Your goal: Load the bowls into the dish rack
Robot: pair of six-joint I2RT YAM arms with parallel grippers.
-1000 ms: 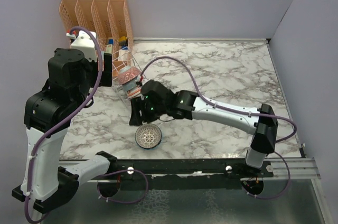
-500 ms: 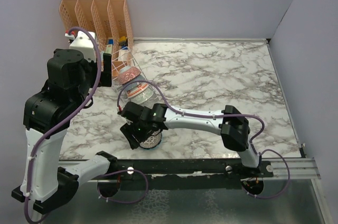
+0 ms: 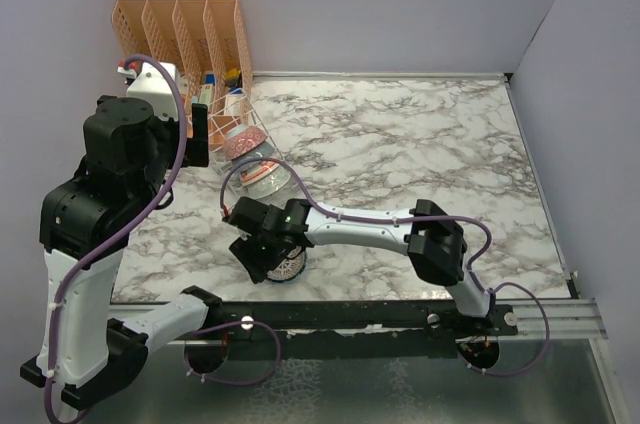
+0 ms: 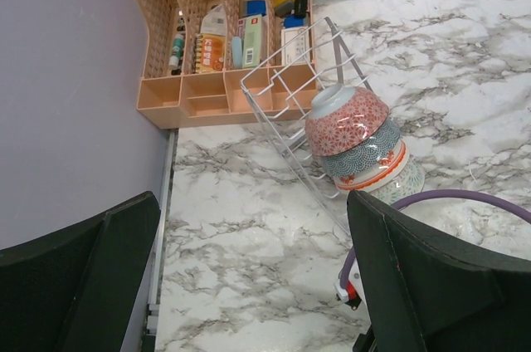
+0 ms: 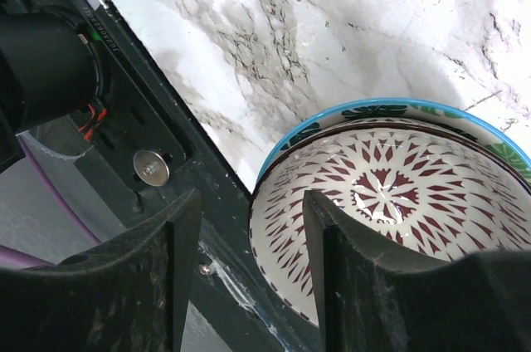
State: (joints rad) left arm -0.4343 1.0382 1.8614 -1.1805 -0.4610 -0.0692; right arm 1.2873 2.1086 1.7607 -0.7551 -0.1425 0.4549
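Observation:
A white bowl with a dark red lattice [image 5: 390,194] sits nested in a green leaf-patterned bowl with a blue rim [image 5: 365,111] near the table's front edge; the pair also shows in the top view [image 3: 291,266]. My right gripper [image 5: 251,219] is open and straddles the lattice bowl's near rim, one finger inside and one outside. The wire dish rack [image 4: 286,111] leans by the organizer and holds a stack of bowls: red-patterned [image 4: 344,119], grey-blue [image 4: 361,157], red-rimmed [image 4: 383,176], pale green [image 4: 402,190]. My left gripper [image 4: 253,227] is open, empty and raised at the left.
The orange slotted organizer [image 3: 185,29] with small items stands in the back left corner, against the rack [image 3: 245,149]. The black base rail [image 5: 166,161] runs just in front of the nested bowls. The right arm's purple cable [image 4: 448,198] arcs near the rack.
My right arm swung from beside the rack down to the nested bowls at the front edge and set its fingers over the rim. The left arm shifted slightly left.

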